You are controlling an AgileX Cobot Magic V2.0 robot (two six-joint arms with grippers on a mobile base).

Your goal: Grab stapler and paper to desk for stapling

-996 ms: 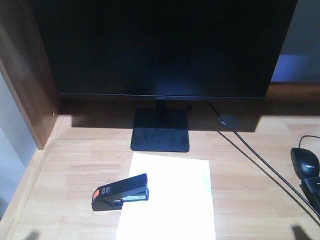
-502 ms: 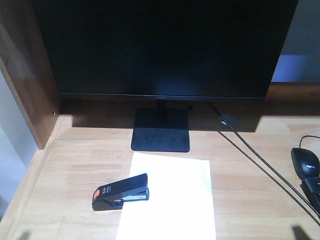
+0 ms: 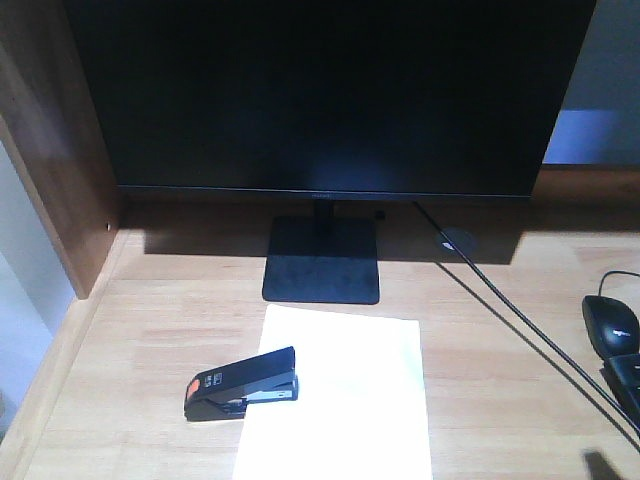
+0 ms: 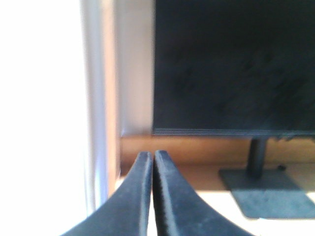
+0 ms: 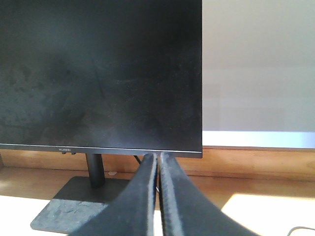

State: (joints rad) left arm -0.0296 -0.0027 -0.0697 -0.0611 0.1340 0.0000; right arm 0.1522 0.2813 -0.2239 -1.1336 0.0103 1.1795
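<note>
While both pairs of jaws stood pressed together, empty, on the left gripper (image 4: 153, 156) and the right gripper (image 5: 158, 158), the stapler (image 3: 241, 383) lay on the counter (image 3: 140, 330), its far end over the left edge of the paper (image 3: 345, 395), near of the monitor (image 3: 330, 95) stand.

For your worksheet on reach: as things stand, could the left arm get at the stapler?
Probably yes. The stapler lies uncovered on the paper's left edge, nothing over it. The left claw is shut and raised, so it must open and descend first.
</note>
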